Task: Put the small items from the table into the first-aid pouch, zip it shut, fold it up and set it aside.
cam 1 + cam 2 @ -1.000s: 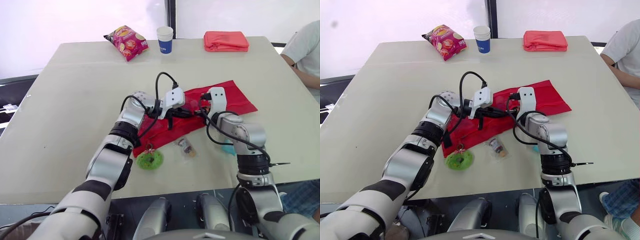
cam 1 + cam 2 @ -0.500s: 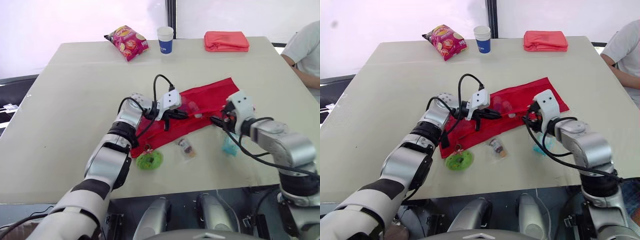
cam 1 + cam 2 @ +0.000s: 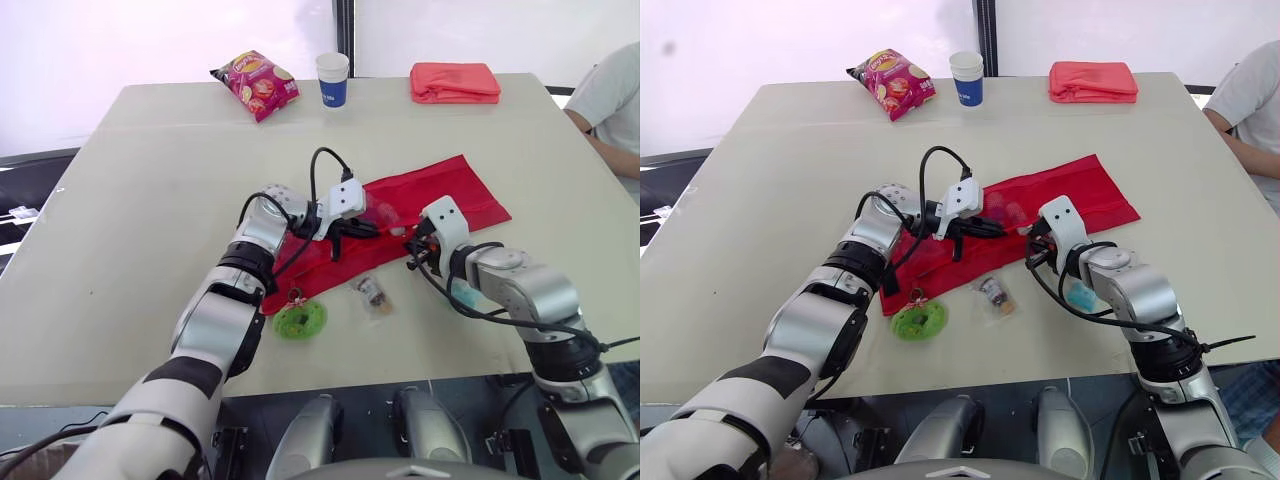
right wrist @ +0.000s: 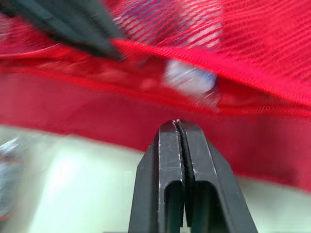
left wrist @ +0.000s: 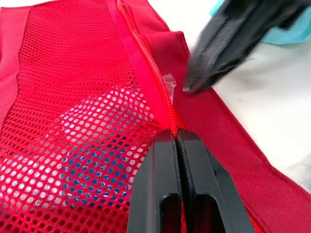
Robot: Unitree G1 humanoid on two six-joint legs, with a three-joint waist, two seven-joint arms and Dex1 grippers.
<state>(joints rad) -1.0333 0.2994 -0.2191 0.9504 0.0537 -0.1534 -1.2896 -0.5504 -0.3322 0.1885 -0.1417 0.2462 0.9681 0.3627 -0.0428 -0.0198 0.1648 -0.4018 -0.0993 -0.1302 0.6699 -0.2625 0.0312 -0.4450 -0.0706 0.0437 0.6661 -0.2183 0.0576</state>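
Filling first-aid pouch [image 3: 445, 195] at table [image 3: 150, 200] centre: step 1 of 4, judged unfinished.
Left gripper [image 5: 176, 133] pinched closed on pouch zip edge; right gripper [image 4: 178, 124] closed, empty, just beside pouch. Next: right opens, fetches packet [image 3: 373, 295] nearer the front edge.

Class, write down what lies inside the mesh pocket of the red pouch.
Through the mesh pocket of the red pouch, pale and blue shapes show, so something is inside. The mesh covers their outlines, so what they are cannot be told.
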